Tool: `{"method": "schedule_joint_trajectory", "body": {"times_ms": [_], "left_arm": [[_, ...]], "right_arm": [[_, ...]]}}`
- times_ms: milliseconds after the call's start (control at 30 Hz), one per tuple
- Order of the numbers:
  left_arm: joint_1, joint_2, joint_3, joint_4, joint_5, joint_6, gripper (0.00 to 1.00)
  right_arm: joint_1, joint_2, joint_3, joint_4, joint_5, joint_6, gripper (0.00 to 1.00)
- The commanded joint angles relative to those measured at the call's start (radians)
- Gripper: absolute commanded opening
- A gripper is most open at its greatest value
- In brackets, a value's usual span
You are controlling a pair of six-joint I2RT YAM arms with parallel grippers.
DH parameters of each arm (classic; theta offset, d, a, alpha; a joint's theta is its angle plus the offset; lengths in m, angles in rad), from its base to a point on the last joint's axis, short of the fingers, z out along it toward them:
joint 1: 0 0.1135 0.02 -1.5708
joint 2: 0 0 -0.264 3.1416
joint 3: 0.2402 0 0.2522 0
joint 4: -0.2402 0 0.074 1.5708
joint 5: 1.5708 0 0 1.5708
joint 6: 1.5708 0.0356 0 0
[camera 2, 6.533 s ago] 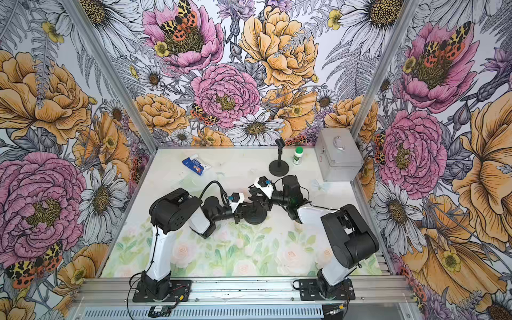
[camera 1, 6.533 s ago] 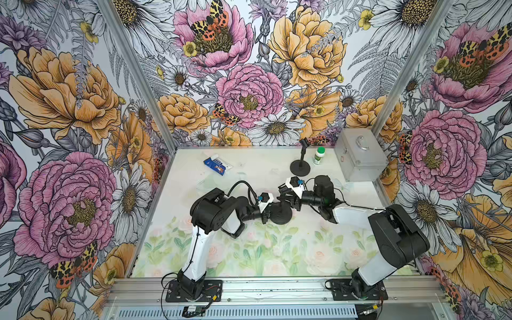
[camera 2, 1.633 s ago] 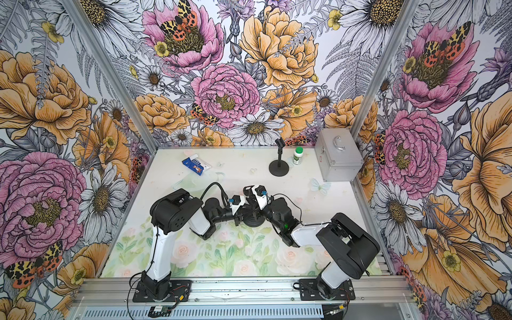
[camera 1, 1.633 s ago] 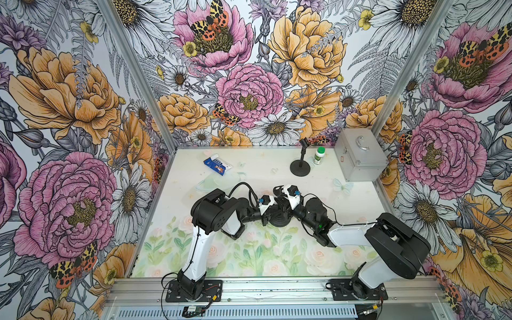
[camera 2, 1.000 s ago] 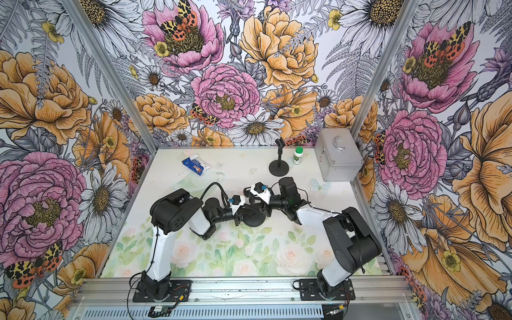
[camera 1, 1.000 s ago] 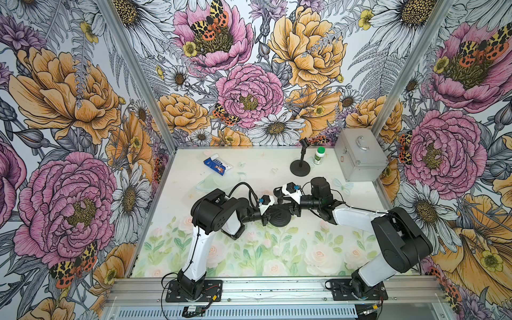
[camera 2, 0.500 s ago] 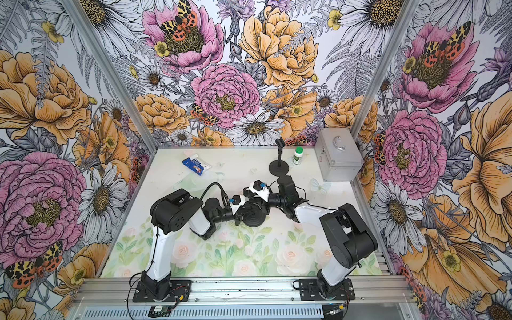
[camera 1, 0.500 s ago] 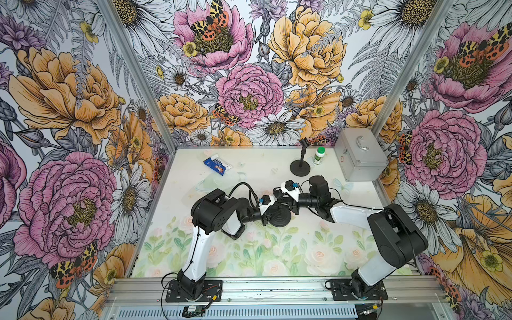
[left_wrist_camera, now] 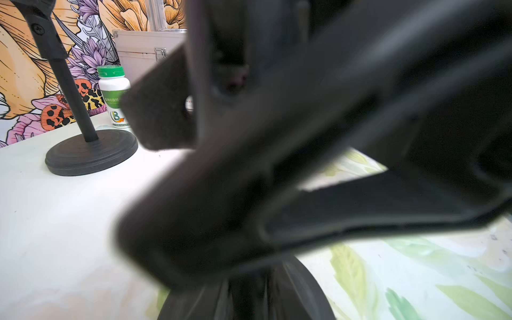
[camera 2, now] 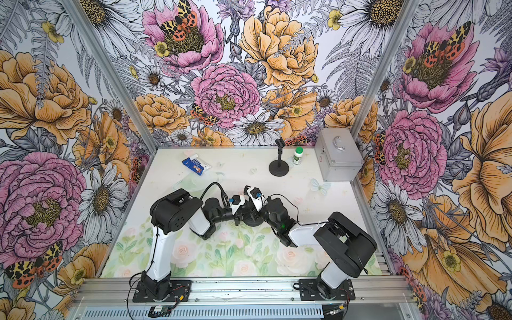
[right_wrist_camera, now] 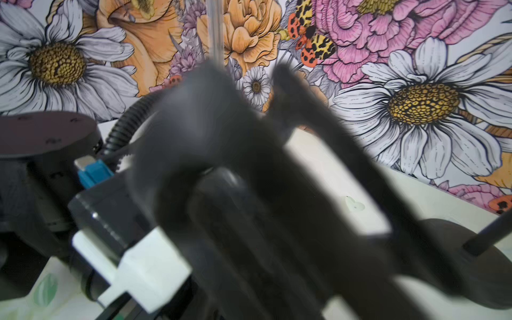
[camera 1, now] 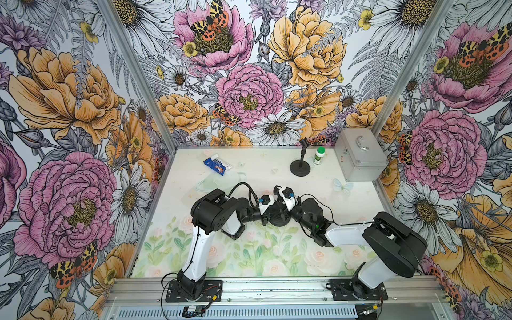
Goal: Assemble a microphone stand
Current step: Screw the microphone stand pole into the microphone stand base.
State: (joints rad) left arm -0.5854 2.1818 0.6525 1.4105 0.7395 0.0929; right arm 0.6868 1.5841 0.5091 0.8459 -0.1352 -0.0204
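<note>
Two robot arms are seen meeting at mid-table, where a round black base (camera 1: 278,221) of a microphone stand is set flat on the pale table (camera 1: 263,171). The left gripper (camera 1: 270,214) is brought in low over the base from the left. Its jaws are pressed almost together, though what is pinched between them cannot be made out in the blurred left wrist view. The right gripper (camera 1: 285,212) is lowered over the same base from the right. Its jaws appear to be parted, a strip of bare table being shown between the dark fingers (right_wrist_camera: 346,155) in the right wrist view. Well behind the arms, near the back wall, an upright microphone stand (camera 1: 300,169) is placed, with a white bottle with a green cap (camera 1: 319,155) just beside it and a silver case (camera 1: 360,158) to its right. A blue-and-white packet (camera 1: 217,166) is left lying flat at the back left.
</note>
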Motion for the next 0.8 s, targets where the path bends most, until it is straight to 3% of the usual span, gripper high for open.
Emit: {"method": "schedule_joint_trajectory", "body": {"times_ms": [0, 67, 167, 267, 433, 600, 767], "left_arm": [[-0.003, 0.016, -0.005, 0.002, -0.005, 0.003, 0.23], [-0.004, 0.015, -0.005, 0.001, -0.006, 0.004, 0.23], [-0.004, 0.014, -0.005, 0.001, -0.006, 0.003, 0.23], [-0.004, 0.016, -0.005, 0.001, -0.006, 0.003, 0.23], [-0.004, 0.016, -0.004, 0.001, -0.004, 0.003, 0.23], [-0.003, 0.015, -0.005, 0.001, -0.003, 0.003, 0.24], [-0.002, 0.016, -0.005, 0.002, -0.005, 0.003, 0.24]], "right_arm": [[-0.102, 0.004, 0.013, -0.076, -0.508, -0.132, 0.47], [-0.160, 0.011, 0.034, -0.130, -0.667, -0.154, 0.47], [-0.211, 0.017, 0.102, -0.304, -0.797, -0.228, 0.47], [-0.246, 0.027, 0.159, -0.417, -0.870, -0.291, 0.47], [-0.306, 0.068, 0.235, -0.450, -0.961, -0.295, 0.46], [-0.321, 0.113, 0.302, -0.499, -1.017, -0.312, 0.33], [-0.313, 0.085, 0.287, -0.490, -0.823, -0.298, 0.00]]}}
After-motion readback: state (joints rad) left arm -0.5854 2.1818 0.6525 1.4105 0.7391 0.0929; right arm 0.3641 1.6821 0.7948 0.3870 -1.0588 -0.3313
